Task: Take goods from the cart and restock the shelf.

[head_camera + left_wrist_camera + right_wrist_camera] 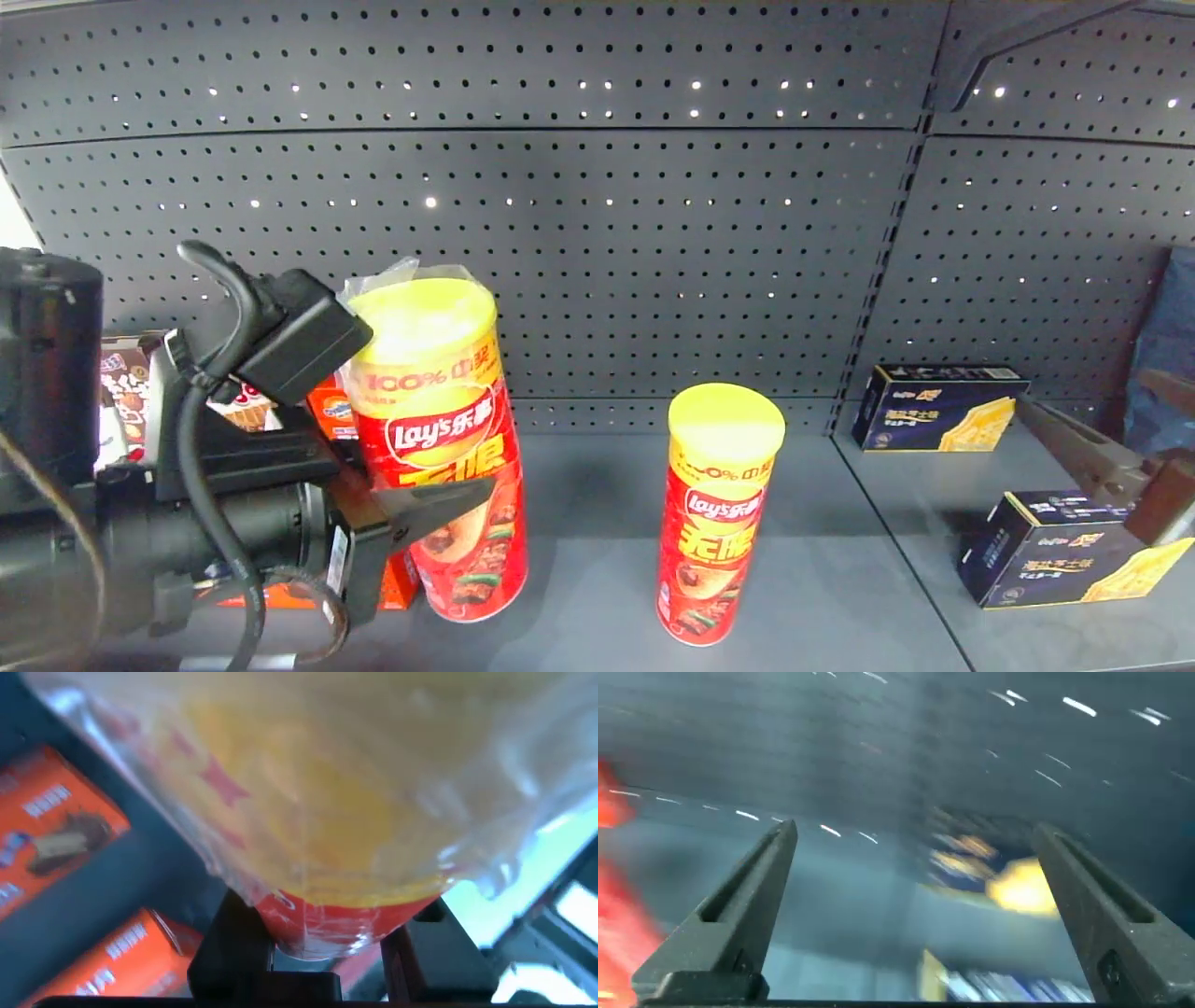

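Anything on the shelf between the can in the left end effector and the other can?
Nothing visible: the shelf is bare between the held can and the standing can. Orange boxes lie left of the held can.

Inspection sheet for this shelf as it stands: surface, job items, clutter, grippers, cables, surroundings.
Surface: grey shelf, bare board between and in front of the cans.
Job's things: held chip can, film-wrapped and upright at the left; cannot tell if its base touches the board. Second chip can stands upright at centre, apart from it.
Clutter: orange boxes behind the held can; two dark boxes in the right bay.
Grippers: left gripper shut on the held can's lower half; right gripper open, empty, by the dark boxes.
Cables: black cable loops over the left wrist.
Surroundings: perforated back panel; dark blue fabric at the far right edge.
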Motion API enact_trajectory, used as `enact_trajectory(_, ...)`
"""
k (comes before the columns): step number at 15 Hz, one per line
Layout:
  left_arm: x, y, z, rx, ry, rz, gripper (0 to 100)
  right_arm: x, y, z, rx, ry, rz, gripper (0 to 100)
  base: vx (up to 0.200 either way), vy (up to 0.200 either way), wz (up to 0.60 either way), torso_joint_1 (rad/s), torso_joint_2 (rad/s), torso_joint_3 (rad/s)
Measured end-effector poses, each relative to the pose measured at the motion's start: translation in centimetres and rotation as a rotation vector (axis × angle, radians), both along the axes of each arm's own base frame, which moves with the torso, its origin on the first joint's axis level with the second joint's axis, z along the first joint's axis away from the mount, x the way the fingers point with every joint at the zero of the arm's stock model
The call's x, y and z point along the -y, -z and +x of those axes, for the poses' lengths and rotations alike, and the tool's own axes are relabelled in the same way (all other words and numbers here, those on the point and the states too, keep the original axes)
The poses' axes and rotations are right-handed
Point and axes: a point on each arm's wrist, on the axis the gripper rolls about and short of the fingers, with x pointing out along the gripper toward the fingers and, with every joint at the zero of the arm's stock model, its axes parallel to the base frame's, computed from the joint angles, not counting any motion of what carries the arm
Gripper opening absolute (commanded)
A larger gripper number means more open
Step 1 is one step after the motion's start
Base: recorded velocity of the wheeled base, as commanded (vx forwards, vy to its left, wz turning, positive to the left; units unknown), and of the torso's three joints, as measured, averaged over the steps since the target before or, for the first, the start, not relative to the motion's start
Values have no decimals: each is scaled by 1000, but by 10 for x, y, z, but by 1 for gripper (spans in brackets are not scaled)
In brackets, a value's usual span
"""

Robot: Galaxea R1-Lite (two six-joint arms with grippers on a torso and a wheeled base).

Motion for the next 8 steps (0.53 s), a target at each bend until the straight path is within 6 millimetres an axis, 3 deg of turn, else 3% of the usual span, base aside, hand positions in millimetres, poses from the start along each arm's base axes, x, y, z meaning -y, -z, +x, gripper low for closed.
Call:
enact_trajectory(5, 19, -14, 33, 55, -18, -37, 0, 46, 16, -83, -93, 254, -42, 100, 0, 0, 0, 0, 0, 0)
enact_trajectory(8, 28, -15, 60, 91, -40, -64, 0, 62, 30, -124, -86, 371, -43, 100, 0, 0, 0, 0, 0, 0)
